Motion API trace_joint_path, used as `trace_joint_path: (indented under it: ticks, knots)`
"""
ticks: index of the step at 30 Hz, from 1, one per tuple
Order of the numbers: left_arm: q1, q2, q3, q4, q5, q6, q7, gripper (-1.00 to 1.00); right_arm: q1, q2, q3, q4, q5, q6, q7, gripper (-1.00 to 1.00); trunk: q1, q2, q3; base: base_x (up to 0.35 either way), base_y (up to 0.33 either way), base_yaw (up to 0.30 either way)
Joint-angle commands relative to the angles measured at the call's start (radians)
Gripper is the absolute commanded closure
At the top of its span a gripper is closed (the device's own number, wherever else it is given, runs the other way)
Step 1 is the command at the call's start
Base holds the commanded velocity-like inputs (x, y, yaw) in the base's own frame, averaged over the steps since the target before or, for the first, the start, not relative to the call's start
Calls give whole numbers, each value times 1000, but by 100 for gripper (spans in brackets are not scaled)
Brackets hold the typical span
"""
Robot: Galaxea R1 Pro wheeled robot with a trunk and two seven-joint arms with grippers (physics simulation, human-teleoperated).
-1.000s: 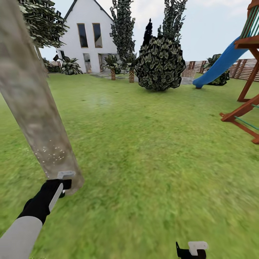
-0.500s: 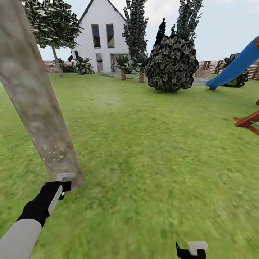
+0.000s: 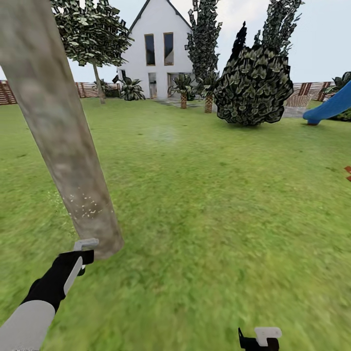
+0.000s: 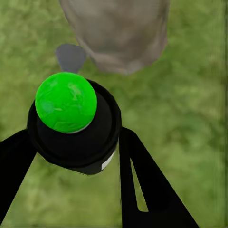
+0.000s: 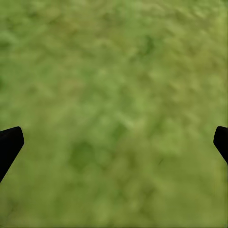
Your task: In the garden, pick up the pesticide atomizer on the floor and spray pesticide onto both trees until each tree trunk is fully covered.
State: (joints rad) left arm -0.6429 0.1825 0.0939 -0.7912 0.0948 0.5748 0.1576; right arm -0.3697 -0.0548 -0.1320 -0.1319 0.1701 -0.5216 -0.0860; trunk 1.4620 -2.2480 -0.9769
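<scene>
Nearest, at the bottom edge of the head view, the right gripper (image 3: 258,339) is seen low over grass; in the right wrist view its black fingertips (image 5: 9,145) are spread wide apart w/ only lawn (image 5: 114,109) between them, nothing grasped.

At lower left of the head view the left gripper (image 3: 80,251) is held out on a black-and-white arm, just beside the base of a thick grey-tan trunk (image 3: 63,141). In the left wrist view the pesticide atomizer (image 4: 73,123), a black body w/ a bright green round cap, is clamped between the left fingers (image 4: 142,185), its grey nozzle pointed at the trunk base (image 4: 118,33). The atomizer is thus off the floor & in the left tool.

A patch of fine white specks (image 3: 85,207) is seen on the lower trunk, approx. just above the gripper.

Farther back, a second tree (image 3: 92,29) stands at the lawn's far left by the wooden fence (image 3: 14,91). A dark round bush (image 3: 251,87), small palms, a white house (image 3: 163,53) & a blue slide (image 3: 331,107) are seen beyond.
</scene>
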Motion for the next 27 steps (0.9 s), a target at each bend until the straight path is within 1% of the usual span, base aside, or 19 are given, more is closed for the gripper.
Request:
trace_joint_path:
  ticks: [1, 2, 3, 6, 8, 11, 14, 16, 17, 21, 24, 25, 27]
  knots:
    - [-4, -1, 2, 0, 0, 0, 14, 100, 0, 0, 0, 0, 0, 0, 0, -100, 0, 0, 0, 0, 0, 5]
    - [-6, -1, 3, -1, 1, 0, 64, 100, 0, 0, 0, 0, 0, 0, 0, -100, 0, 0, 0, 0, 0, 1]
    - [-4, 2, 5, -6, 4, -1, 75, 100, 0, 0, 0, 0, 0, 0, 0, -100, 0, 0, 0, 0, 0, 0]
    - [4, 9, 6, -11, 7, -2, 81, 100, 0, 0, 0, 0, 0, 0, 0, -100, 0, 0, 0, 2, -4, 0]
    - [6, 10, 5, -12, 6, -8, 82, 100, 0, 0, 0, 0, 0, 0, 0, -100, 0, 0, 0, 87, -183, 0]
    - [6, 3, 3, -4, 2, -66, 83, 100, 0, 0, 0, 0, -1, 0, -1, -100, 0, 0, 0, 141, -233, 0]
    - [6, 1, 3, -1, 8, -80, 84, 100, 0, 0, 0, 0, -1, 0, -1, -100, 0, 0, 0, 198, -227, 14]
    - [7, 4, 4, 2, 10, -77, 83, 100, 0, 0, 0, 0, -1, 0, 0, -100, 0, 0, 0, 226, -204, 167]
    - [9, 11, 9, 3, 10, -73, 77, 100, 0, 0, 0, 0, -1, 0, -1, -100, 0, 0, 0, 237, -185, 256]
    - [49, 17, 17, 4, 6, -72, 75, 100, 0, 0, 0, 0, -1, 0, -1, -100, 0, 0, 0, 240, -178, 273]
    - [54, 1, 8, 2, 9, -69, 70, 100, 0, 1, 0, 0, -1, 0, 0, -100, 0, 0, 0, 240, -176, 277]
    - [54, -8, 7, 2, 10, -69, 69, 100, 0, 1, 0, 0, -1, 0, 0, -100, 0, 0, 0, 240, -176, 278]
    - [53, -41, 5, 0, 7, -66, 67, 100, 0, 1, 0, 0, -1, 0, 0, -100, 0, 0, 0, 240, -176, 278]
